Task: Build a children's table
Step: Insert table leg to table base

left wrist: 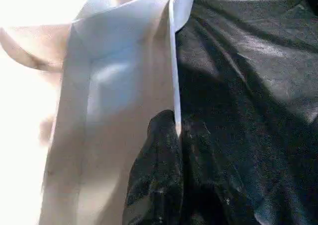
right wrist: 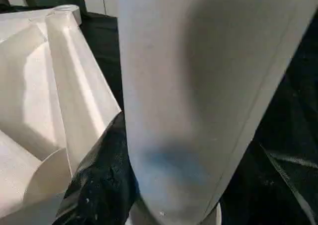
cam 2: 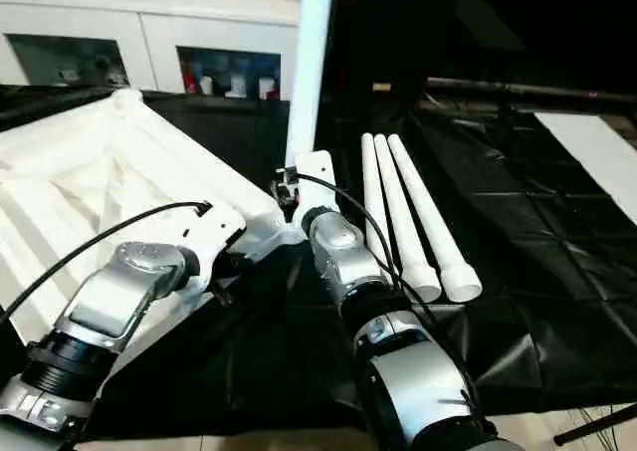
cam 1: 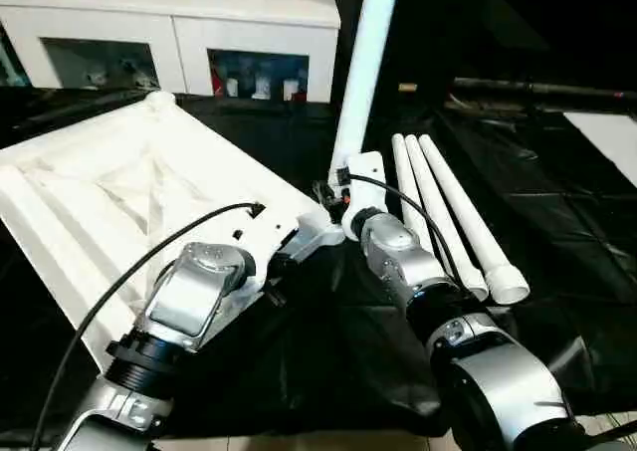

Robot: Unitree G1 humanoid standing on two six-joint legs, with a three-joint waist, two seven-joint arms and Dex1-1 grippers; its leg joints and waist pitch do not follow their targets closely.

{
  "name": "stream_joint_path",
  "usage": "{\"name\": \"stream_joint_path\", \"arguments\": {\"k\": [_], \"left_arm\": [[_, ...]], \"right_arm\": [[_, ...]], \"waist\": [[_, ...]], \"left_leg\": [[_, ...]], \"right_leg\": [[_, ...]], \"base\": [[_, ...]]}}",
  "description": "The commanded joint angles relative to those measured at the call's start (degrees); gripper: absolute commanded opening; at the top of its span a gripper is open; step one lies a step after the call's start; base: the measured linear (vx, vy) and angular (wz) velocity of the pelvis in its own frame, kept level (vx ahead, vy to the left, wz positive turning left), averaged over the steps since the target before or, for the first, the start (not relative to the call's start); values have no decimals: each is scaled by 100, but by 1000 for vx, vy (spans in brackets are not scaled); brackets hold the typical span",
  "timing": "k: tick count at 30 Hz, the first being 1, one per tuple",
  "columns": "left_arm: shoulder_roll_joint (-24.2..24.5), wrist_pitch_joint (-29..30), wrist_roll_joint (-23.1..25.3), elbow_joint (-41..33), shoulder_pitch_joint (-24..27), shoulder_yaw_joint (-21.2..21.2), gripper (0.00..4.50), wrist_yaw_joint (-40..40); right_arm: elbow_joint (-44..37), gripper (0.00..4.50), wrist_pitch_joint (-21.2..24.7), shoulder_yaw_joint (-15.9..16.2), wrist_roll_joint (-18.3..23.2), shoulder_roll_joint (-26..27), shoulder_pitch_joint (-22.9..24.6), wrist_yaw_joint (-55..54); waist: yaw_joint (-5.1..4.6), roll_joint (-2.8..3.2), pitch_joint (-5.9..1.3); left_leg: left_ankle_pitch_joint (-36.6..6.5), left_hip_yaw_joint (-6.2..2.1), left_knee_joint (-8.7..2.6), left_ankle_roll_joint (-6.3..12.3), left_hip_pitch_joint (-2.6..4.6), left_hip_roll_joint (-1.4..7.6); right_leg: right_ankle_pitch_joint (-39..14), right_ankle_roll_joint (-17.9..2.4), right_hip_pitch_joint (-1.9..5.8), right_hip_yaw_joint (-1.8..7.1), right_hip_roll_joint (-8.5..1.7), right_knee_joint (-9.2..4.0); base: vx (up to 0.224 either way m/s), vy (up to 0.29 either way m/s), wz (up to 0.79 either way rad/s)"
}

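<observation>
The table top (cam 1: 129, 192) lies upside down on the black sheet (cam 1: 557, 232), ribbed underside up, one round corner socket (cam 1: 159, 100) at the far end. The right gripper (cam 1: 343, 187) has its jaws clamped around a white leg (cam 1: 363, 68) that stands upright at the near corner of the top, foot end down at the socket there; whether the leg is seated in the socket is hidden behind the wrist. The left gripper (cam 1: 279, 267) sits at the near edge of the top beside that same corner, jaws together; the left wrist view shows a black finger (left wrist: 159, 180) against the thin white rim (left wrist: 172, 66), so it looks pinched or pressed there, but a true hold is hard to confirm. Three spare legs (cam 1: 453, 222) lie side by side on the sheet just right of the right arm, well clear of the top. Risks, as I judge them: the leg leans slightly, so pushing down off-axis could jam or skid it out of the socket; the top may slide or tip on the slick sheet if the left side is not bracing it; the right forearm could knock the loose legs and roll them away; the cable (cam 1: 398, 207) on the right wrist could snag the leg.
</observation>
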Motion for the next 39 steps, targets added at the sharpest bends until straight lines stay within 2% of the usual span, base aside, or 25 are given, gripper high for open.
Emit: {"name": "stream_joint_path", "arguments": {"k": [1, 3, 5, 6, 8, 11, 13, 14, 16, 17, 19, 21, 22, 24, 25, 31, 33, 35, 39], "left_arm": [[-42, -245, -254, -306, -64, -100, 0, -291], [-1, -333, -244, -285, -65, -97, 0, -311], [60, -427, -240, -280, -59, -126, 0, -332], [102, -540, -233, -261, -61, -138, 0, -366], [132, -616, -232, -252, -63, -148, 0, -391], [242, -864, -255, -222, -68, -169, 0, -508], [278, -971, -274, -199, -74, -178, 0, -558], [313, -1039, -304, -171, -83, -167, 0, -604], [417, -1201, -350, -123, -91, -186, 0, -758], [465, -1259, -361, -102, -92, -184, 0, -810], [550, -1435, -391, -50, -96, -198, 0, -952], [606, -1474, -404, -18, -94, -179, 0, -1004], [644, -1488, -415, -1, -91, -175, 0, -1050], [702, -1544, -415, 36, -91, -181, 0, -1119], [728, -1582, -425, 60, -91, -174, 0, -1166], [813, -1748, -466, 124, -78, -188, 0, -1307], [867, -1832, -500, 135, -61, -222, 0, -1428], [902, -1878, -523, 141, -51, -237, 0, -1511], [1079, -2277, -584, 178, -7, -318, 0, -1927]], "right_arm": [[792, 186, 371, -84, -11, -43, 361, 132], [760, 242, 304, -158, 78, -29, 306, 284], [738, 258, 196, -194, 115, -19, 243, 520], [684, 265, 139, -178, 114, -29, 215, 620], [660, 290, 100, -172, 104, -37, 192, 674], [462, 310, -11, -107, 52, -100, 132, 1061], [398, 341, -21, -123, 45, -122, 124, 1176], [251, 341, -7, -133, 73, -172, 134, 1404], [-44, 355, 10, -83, 105, -308, 190, 1823], [-219, 366, 36, -20, 113, -391, 249, 2044], [-501, 386, 62, 97, 91, -536, 358, 2393], [-814, 397, 161, 216, 99, -697, 497, 2730], [-1008, 397, 206, 289, 101, -804, 588, 2936], [-1317, 397, 275, 382, 114, -988, 733, 3220], [-1491, 397, 309, 411, 127, -1089, 817, 3380], [-2219, 397, 503, 405, 210, -1378, 1186, 3765], [-2540, 397, 617, 449, 264, -1502, 1363, 3928], [-2769, 397, 683, 509, 284, -1600, 1485, 4073], [-3299, 397, 904, 674, 341, -1910, 1765, 4502]], "waist": [[27, 151, -189], [33, 153, -172], [32, 162, -170], [63, 176, -170], [72, 148, -179], [123, 179, -225], [162, 156, -269], [159, 145, -258], [183, 167, -272], [190, 158, -287], [204, 146, -293], [214, 160, -268], [224, 159, -265], [248, 162, -251], [260, 166, -245], [290, 150, -225], [321, 137, -233], [310, 136, -236], [335, 129, -247]], "left_leg": [[-779, -9, -436, 134, -84, 240], [-966, 40, -442, 133, -53, 260], [-1077, 50, -445, 97, -35, 270], [-1115, 63, -438, 84, -25, 282], [-961, 66, -438, 92, -33, 283], [-146, 104, -347, 288, -37, 246], [566, 123, -268, 579, -41, 214], [605, 131, -261, 662, -52, 208], [596, 136, -232, 862, -46, 224], [676, 135, -215, 906, -50, 223], [953, 133, -174, 1110, -67, 218], [791, 138, -183, 1144, -63, 240], [611, 138, -195, 1082, -56, 264], [496, 141, -197, 1018, -52, 260], [334, 144, -206, 918, -50, 271], [6, 167, -211, 625, -59, 266], [9, 174, -204, 605, -53, 263], [68, 179, -204, 600, -75, 263], [83, 184, -184, 645, -63, 254]], "right_leg": [[-10, -1296, 225, 347, -421, -326], [-224, -1312, 212, 355, -412, -351], [-422, -1308, 198, 360, -406, -359], [-472, -1329, 180, 371, -431, -380], [-322, -1335, 207, 367, -397, -337], [571, -1451, 239, 382, -398, -245], [1626, -1629, 247, 375, -365, -144], [1721, -1662, 243, 372, -363, -138], [1688, -1756, 243, 369, -388, -127], [1776, -1759, 251, 371, -382, -110], [2078, -1791, 229, 354, -355, -67], [1803, -1825, 210, 353, -372, -93], [1539, -1824, 209, 355, -385, -104], [1357, -1776, 221, 354, -364, -124], [1132, -1744, 213, 360, -367, -136], [780, -1670, 199, 383, -369, -149], [785, -1596, 210, 390, -359, -148], [899, -1584, 208, 385, -356, -126], [937, -1522, 208, 389, -351, -125]], "base": [[0, 0, 0], [0, 0, 0], [0, 0, 0], [0, 0, 0], [0, 0, 0], [0, 0, 0], [0, 0, 0], [0, 0, 0], [0, 0, 0], [0, 0, 0], [0, 0, 0], [0, 0, 0], [0, 0, 0], [0, 0, 0], [0, 0, 0], [0, 0, 0], [0, 0, 0], [0, 0, 0], [0, 0, 0]]}}
